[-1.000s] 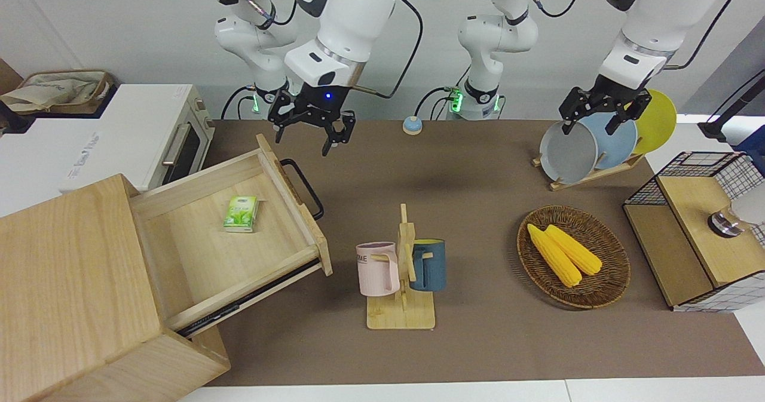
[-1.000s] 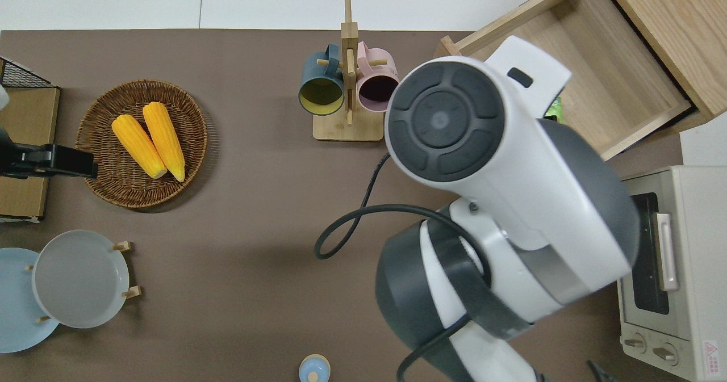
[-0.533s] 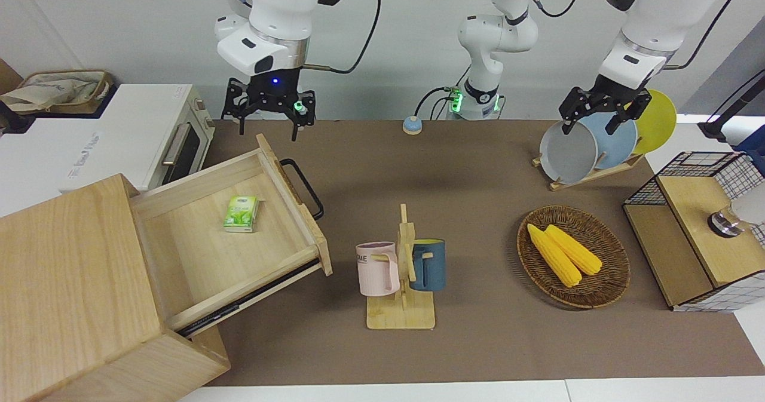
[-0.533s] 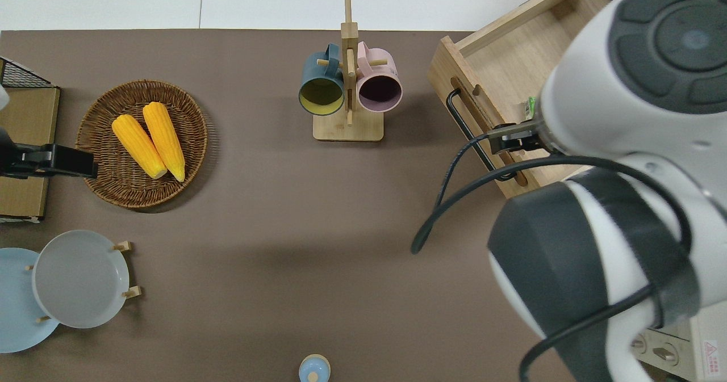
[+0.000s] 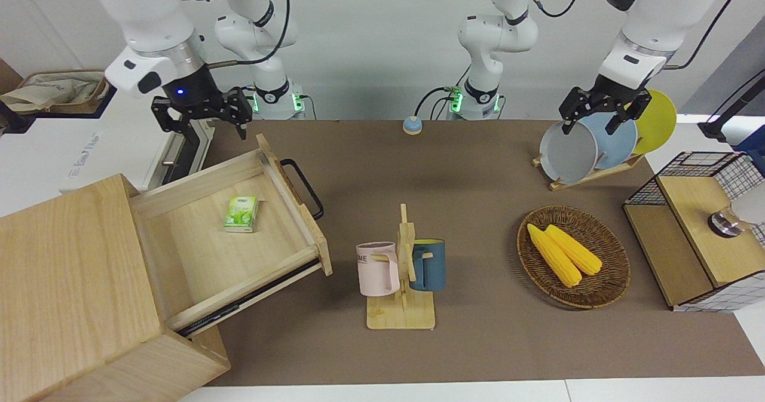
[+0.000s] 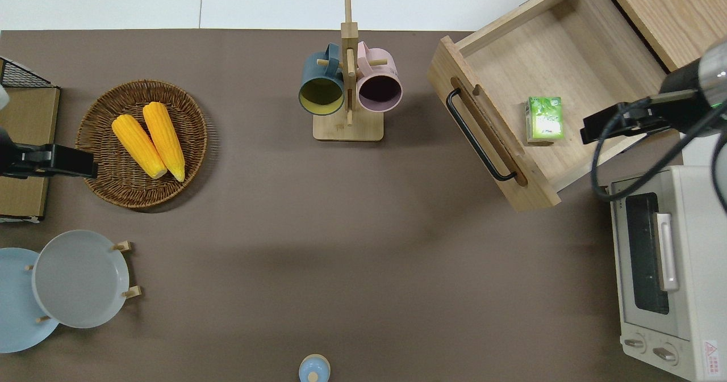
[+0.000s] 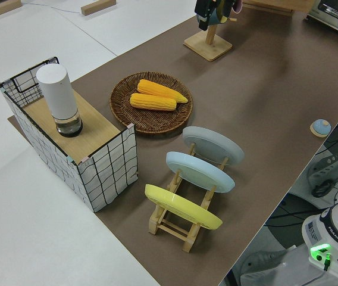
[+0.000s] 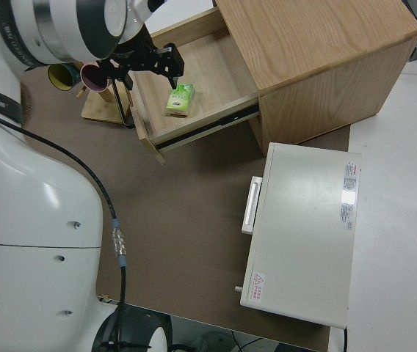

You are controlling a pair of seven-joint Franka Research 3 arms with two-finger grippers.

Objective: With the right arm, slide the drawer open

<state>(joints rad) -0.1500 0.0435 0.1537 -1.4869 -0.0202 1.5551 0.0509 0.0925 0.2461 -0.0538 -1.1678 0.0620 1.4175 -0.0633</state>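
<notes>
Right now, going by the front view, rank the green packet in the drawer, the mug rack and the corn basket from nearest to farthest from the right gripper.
1. Green packet, in the open drawer under the right gripper.
2. Mug rack, mid-table.
3. Corn basket, toward the left arm's end.

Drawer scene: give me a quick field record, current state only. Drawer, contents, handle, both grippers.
drawer: pulled well out of the light-wood box
contents: one green carton, lying on the drawer floor
handle: black bar, nothing gripping it
right gripper: open, empty, raised, clear of the handle, by the toaster oven
left gripper: parked
</notes>
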